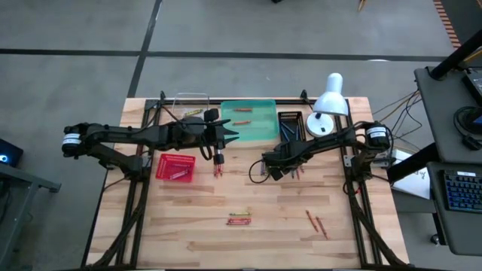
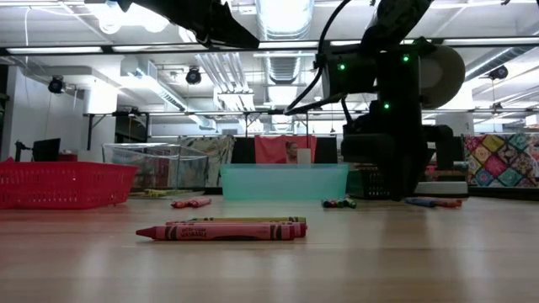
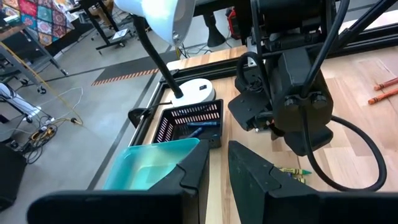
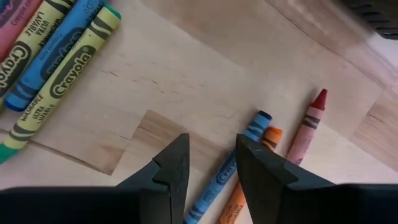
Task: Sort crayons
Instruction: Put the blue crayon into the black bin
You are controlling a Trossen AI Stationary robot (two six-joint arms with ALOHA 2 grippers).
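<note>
The right gripper [image 4: 211, 165] hangs open and empty over a blue crayon [image 4: 231, 167]. Centre that crayon alone between the jaws, excluding the orange crayon [image 4: 249, 180] touching it, then close.

We see a grey concrete floor [image 1: 83, 30] crossed by dark seams around the pale wooden table [image 1: 188, 226]. To the right stands a dark desk [image 1: 452, 150]. Overhead run long ceiling lights [image 2: 285, 17], far behind hangs a patchwork quilt [image 2: 505, 160].
</note>
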